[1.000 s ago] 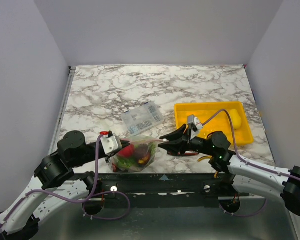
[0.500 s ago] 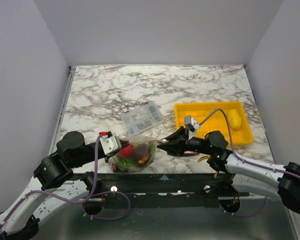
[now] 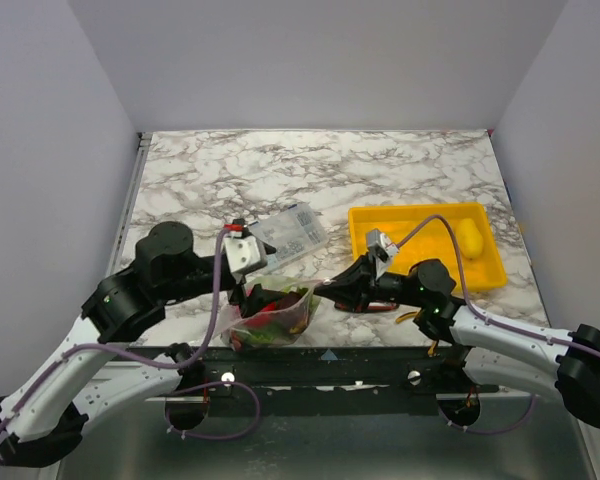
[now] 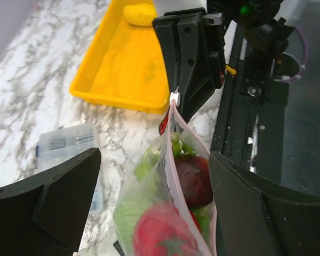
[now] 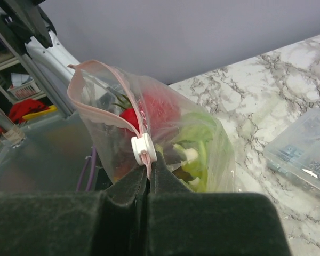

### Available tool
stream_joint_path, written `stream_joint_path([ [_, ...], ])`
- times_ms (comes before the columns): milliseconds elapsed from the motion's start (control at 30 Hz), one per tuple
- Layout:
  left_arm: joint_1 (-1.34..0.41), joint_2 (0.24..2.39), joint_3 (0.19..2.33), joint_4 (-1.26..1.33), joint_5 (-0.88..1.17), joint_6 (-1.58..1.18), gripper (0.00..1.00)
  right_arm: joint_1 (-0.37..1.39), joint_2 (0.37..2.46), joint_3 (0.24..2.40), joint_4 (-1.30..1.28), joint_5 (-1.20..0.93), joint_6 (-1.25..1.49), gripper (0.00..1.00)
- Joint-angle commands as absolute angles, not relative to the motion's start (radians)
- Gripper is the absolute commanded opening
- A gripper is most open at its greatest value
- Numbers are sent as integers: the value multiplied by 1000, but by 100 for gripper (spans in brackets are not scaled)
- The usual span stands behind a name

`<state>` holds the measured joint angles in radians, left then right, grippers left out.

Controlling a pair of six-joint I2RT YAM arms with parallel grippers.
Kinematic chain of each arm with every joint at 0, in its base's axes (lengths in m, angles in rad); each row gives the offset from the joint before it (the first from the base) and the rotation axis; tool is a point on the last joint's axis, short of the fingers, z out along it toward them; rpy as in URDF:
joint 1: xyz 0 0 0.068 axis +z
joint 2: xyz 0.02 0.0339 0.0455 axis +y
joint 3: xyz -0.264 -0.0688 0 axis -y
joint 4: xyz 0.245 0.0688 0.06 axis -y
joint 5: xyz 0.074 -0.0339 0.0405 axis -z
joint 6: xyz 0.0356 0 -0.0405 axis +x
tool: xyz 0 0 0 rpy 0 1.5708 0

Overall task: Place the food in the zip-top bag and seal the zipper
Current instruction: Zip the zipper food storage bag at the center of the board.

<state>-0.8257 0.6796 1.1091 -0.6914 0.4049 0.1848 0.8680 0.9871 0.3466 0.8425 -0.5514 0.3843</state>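
At the near edge of the surface (image 3: 380,170) the filled bag (image 3: 272,315) sits between the open left gripper (image 4: 154,197) and the right gripper (image 5: 148,178) clamped on its zipper (image 5: 96,63); best pinch the far corner, then slide straight.

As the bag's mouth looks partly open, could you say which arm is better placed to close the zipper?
Probably right: the right pincer is shut on the zipper beside the white slider, while the left pincer hangs open over the zip-top bag, gripping nothing.
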Motion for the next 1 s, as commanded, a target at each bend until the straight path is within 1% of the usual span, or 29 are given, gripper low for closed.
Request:
stream_joint_path([
  [0,-830,856,1198,-680,572,151,82,861,968,418,793,-607,386,0],
  [167,-882,982,1253,-667,536,167,77,860,966,443,748,-605,388,0],
  [267,-914,1022,1273,-657,522,176,69,860,968,446,742,-597,387,0],
  [400,-932,1056,1285,-650,484,181,58,860,972,456,742,-595,387,0],
  [967,-989,1146,1297,-643,428,193,31,859,961,475,703,-582,385,0],
])
